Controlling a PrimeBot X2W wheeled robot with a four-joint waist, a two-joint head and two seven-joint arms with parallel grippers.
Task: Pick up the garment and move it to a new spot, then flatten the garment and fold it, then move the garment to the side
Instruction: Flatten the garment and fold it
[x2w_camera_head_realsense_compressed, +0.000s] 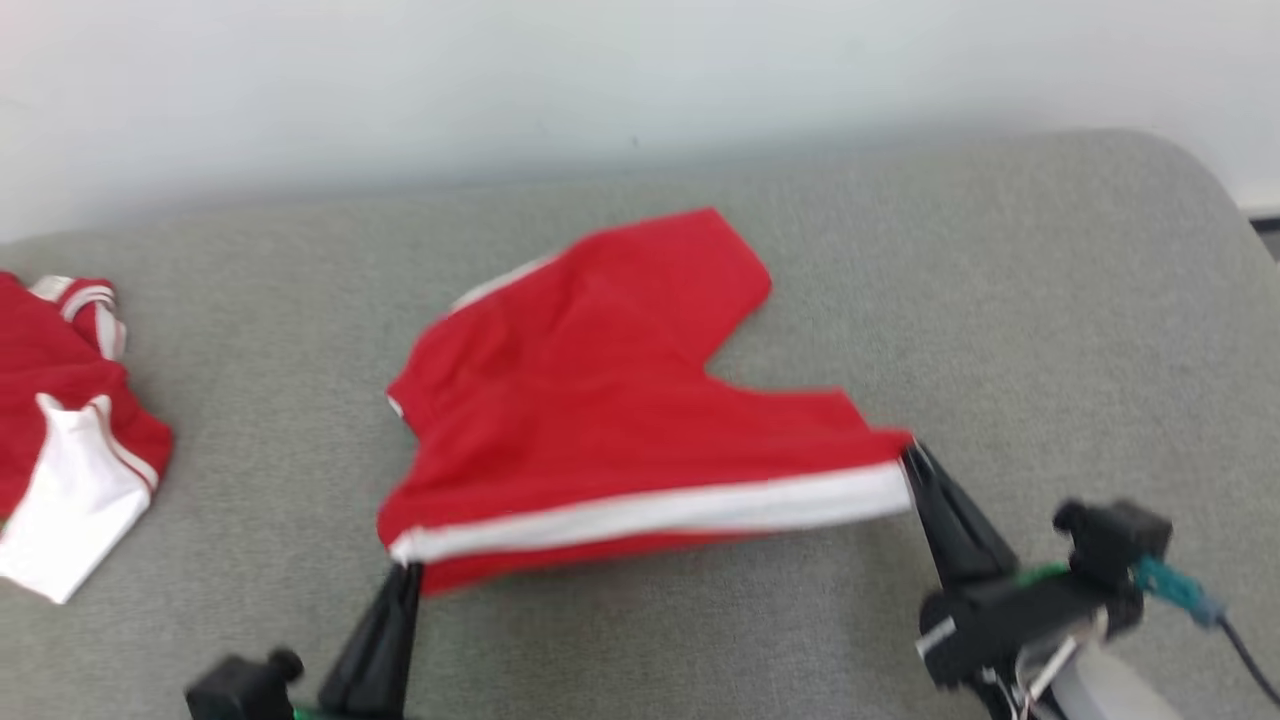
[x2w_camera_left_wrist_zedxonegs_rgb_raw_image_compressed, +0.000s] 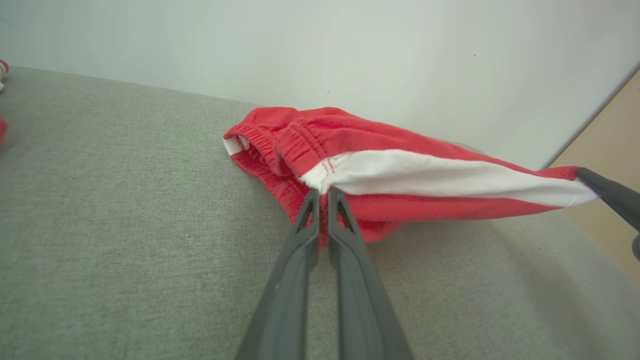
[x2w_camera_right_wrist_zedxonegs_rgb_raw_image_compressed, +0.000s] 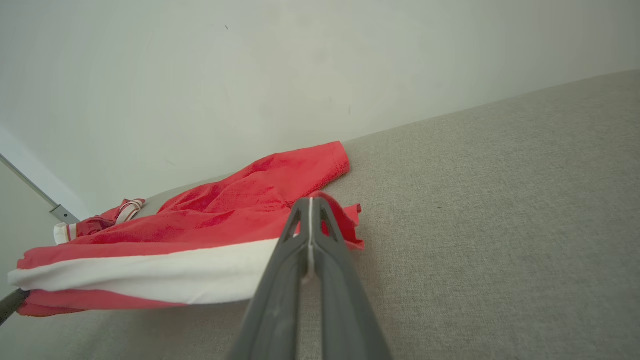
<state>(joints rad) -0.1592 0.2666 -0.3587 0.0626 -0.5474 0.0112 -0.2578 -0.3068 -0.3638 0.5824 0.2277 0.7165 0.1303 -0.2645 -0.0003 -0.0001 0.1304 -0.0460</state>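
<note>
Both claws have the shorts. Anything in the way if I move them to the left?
Yes. Another red-and-white garment lies on the grey cushion at the far left, apart from the shorts. Nothing visible lies between them. The left claw and right claw grip the striped edge.

The red white-striped cloth shorts (x2w_camera_head_realsense_compressed: 600, 420) are lying centrally on the grey fabric cushion (x2w_camera_head_realsense_compressed: 1000, 300). Another red-and-white garment (x2w_camera_head_realsense_compressed: 60, 400) is lying far left.

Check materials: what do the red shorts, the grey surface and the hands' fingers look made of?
Red shorts: soft matte knit, probably cotton jersey; it drapes, with a gathered elastic waistband. Grey surface: matte woven upholstery fabric, weave visible. Fingers: smooth dark grey plastic, apparently moulded, faint sheen.
</note>
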